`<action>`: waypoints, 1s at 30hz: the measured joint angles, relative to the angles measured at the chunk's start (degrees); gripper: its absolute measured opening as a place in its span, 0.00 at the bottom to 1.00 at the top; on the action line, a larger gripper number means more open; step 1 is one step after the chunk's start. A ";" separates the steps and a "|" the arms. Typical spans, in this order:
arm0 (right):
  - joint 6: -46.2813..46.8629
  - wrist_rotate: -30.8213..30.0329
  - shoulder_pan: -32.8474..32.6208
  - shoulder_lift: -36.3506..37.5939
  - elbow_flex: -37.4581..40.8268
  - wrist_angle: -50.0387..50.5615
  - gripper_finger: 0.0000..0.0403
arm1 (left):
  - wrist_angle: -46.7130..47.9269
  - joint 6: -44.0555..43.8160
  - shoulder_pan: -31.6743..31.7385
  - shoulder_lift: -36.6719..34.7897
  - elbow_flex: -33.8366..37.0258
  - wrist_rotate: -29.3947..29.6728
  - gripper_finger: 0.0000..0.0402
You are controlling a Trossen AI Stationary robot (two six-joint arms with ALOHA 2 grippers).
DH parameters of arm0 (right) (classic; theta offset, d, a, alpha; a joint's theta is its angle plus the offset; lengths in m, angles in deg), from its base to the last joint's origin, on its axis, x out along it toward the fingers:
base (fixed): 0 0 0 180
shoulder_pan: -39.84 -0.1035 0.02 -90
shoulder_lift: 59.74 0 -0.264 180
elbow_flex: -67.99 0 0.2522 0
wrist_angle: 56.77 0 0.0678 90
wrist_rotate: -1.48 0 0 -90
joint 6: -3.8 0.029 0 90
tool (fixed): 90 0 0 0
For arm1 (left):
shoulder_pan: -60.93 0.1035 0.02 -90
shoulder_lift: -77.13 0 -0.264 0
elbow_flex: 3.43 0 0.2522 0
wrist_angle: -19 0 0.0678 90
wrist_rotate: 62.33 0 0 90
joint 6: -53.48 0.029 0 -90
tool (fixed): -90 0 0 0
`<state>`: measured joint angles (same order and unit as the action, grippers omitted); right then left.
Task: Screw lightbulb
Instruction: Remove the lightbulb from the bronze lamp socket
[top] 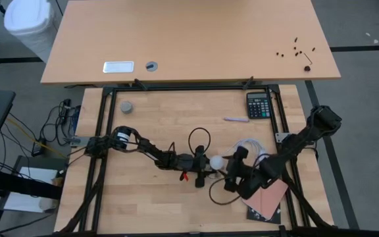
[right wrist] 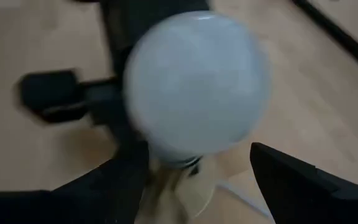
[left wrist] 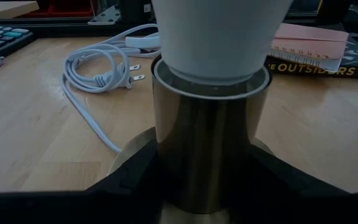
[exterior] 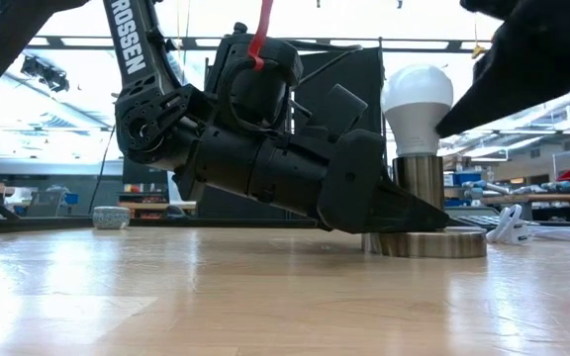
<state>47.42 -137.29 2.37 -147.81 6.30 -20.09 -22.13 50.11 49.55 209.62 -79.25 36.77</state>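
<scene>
The lightbulb (exterior: 417,93) sits upright in the brass socket (exterior: 420,180) of the lamp base (exterior: 433,242) on the table (exterior: 265,297). The left tool (left wrist: 197,186) lies low on the table, its fingers (left wrist: 135,171) clamped on the socket just beneath the bulb. The right tool (right wrist: 197,180) hovers close above the bulb, fingers (right wrist: 291,180) spread apart either side of it, not touching.

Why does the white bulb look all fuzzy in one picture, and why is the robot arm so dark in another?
In the right wrist view the lightbulb sits very near the lens, so it is out of focus. In the low view bright room light behind turns the left gripper into a dark shape, while the brass socket shows glints.
</scene>
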 joint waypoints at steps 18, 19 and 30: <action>9.44 -10.29 1.11 7.90 8.49 2.78 0.72 | 0.00 -0.07 -0.02 0.00 0.00 -0.09 0.47; 9.48 -8.52 1.07 8.60 8.49 3.10 0.72 | 0.00 -0.07 -0.02 0.00 0.00 -0.09 0.47; 13.48 0.11 1.48 9.33 8.45 7.15 0.68 | 0.00 -0.03 -0.02 0.00 0.00 -0.09 0.47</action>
<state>60.90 -137.18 3.85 -138.48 14.75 -12.94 -22.13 50.08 49.53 209.62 -79.25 36.69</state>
